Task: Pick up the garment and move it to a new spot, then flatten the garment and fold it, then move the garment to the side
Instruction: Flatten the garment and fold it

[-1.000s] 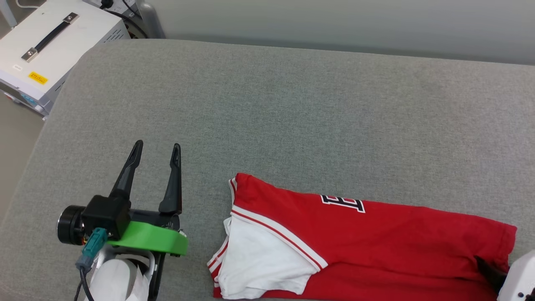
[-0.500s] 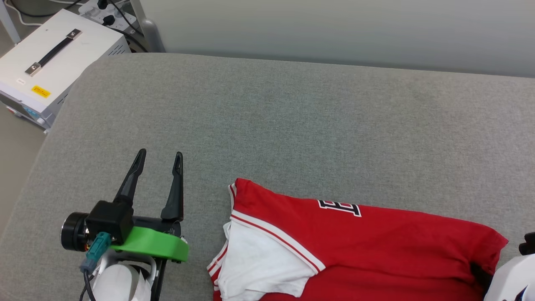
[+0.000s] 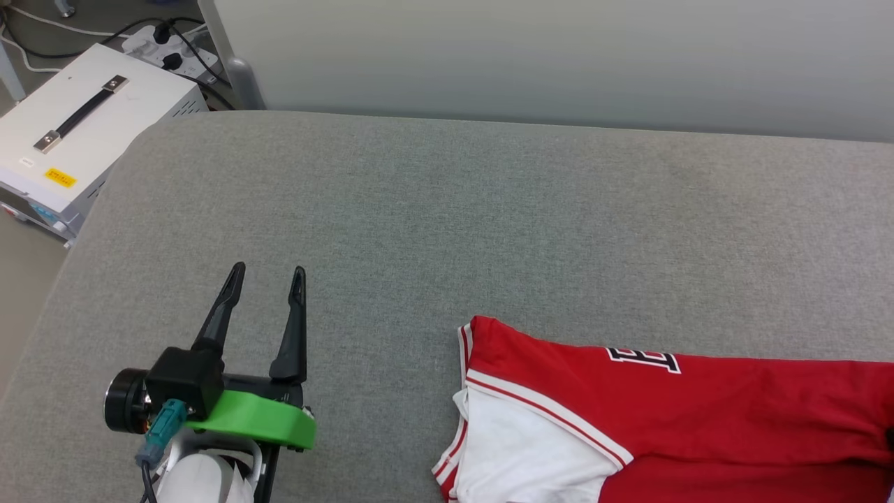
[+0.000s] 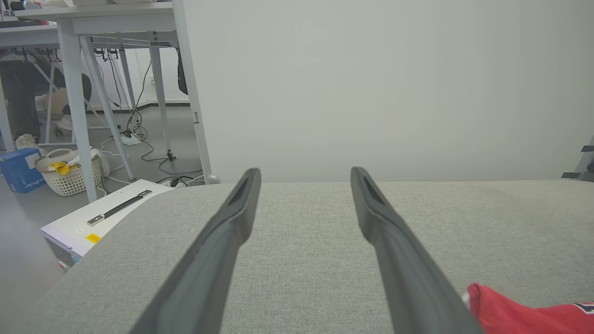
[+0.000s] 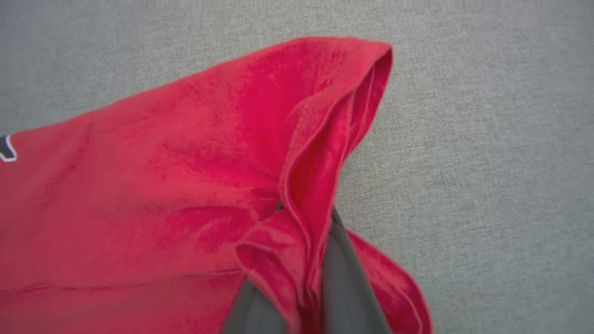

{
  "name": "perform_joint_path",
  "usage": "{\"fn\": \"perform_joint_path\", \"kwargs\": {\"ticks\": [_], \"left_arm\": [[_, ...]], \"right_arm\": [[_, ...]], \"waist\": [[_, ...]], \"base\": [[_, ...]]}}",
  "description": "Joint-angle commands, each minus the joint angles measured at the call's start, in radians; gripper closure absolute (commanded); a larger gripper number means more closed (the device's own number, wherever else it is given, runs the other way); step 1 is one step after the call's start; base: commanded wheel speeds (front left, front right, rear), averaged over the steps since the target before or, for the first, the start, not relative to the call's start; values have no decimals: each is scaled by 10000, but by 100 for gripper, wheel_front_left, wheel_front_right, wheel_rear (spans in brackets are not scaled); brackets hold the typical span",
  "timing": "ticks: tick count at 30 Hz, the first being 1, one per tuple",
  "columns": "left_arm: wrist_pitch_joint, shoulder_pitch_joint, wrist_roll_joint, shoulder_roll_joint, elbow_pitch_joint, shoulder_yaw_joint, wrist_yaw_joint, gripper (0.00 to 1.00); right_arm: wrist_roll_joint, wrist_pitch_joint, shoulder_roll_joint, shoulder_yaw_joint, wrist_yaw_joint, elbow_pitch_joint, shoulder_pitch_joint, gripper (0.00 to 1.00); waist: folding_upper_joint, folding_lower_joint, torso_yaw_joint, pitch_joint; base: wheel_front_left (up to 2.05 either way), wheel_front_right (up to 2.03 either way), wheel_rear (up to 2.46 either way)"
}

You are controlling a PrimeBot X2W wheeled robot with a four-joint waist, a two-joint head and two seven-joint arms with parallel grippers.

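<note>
The garment, a red jersey with a white sleeve and black lettering, lies folded flat at the lower right of the grey padded surface and runs off the view's right edge. In the right wrist view my right gripper is shut on a bunched red hem corner of the garment, and the cloth hides its fingertips. My left gripper stands open at the lower left, well left of the jersey, nothing between its fingers. The left wrist view has that gripper open, with a red tip of the garment at bottom right.
A white case with a black handle stands on the floor off the surface's far left corner, cables behind it. A pale wall runs along the far edge. Desk legs, a basket and a blue box stand beyond.
My right gripper has shut on the hem corner and the garment has slid to the right, away from the left gripper. The head camera has tilted, showing more of the wall. The left gripper stays open.
</note>
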Motion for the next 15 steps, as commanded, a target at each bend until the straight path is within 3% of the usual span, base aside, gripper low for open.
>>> {"fn": "perform_joint_path", "kwargs": {"ticks": [1, 9, 15], "left_arm": [[-57, 227, 61, -92, 23, 40, -52, 0], [-57, 466, 87, -218, 99, 57, -96, 0], [-57, 571, 100, -337, 140, 65, -120, 0]], "right_arm": [[-89, 61, 45, -26, -17, -216, 68, 100], [393, 1222, 490, 846, -17, -1987, 847, 100], [756, 2295, 1379, 1740, -17, -3725, 1107, 100]], "waist": [[69, 0, -19, -97], [69, 0, 21, -461], [69, 0, 264, -707]], "base": [[0, 0, 0], [0, 0, 0], [0, 0, 0]]}}
